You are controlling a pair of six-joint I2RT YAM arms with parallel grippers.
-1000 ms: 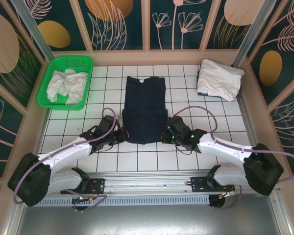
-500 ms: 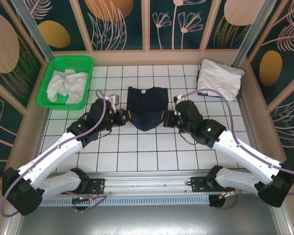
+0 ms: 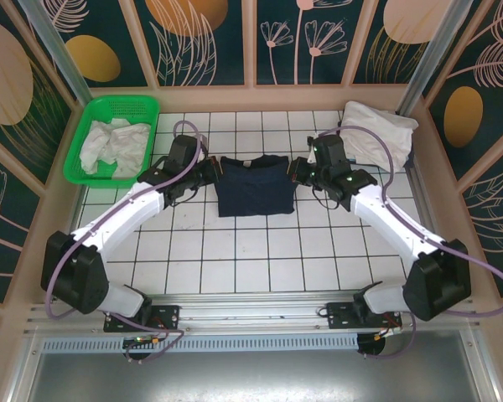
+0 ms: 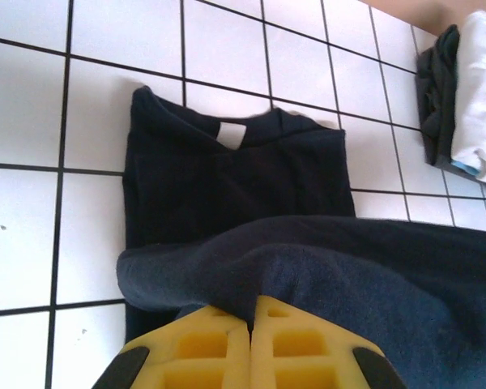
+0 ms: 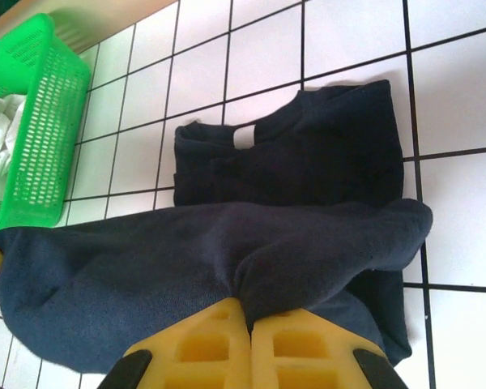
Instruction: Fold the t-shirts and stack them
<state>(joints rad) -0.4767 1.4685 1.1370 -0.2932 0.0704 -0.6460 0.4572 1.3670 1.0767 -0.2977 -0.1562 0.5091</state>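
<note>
Table (image 3: 235,260) tiles lie open toward six o'clock; left gripper (image 3: 211,170) and right gripper (image 3: 295,172), jaws closed, pinch opposite edges of the shirt (image 3: 251,191).

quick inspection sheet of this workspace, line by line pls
surface: white tiled table, dark grid lines, tiles look clean
job's things: navy t-shirt at centre, part folded, one edge raised over the flat collar half; crumpled white shirts in the green basket; folded pale stack at the far right corner
clutter: nothing seen
grippers: left claw and right claw both shut, each pinching the navy t-shirt's raised edge from its own side
cables: purple cables loop along both arms, clear of the cloth
surroundings: patterned wall panels on three sides
</note>
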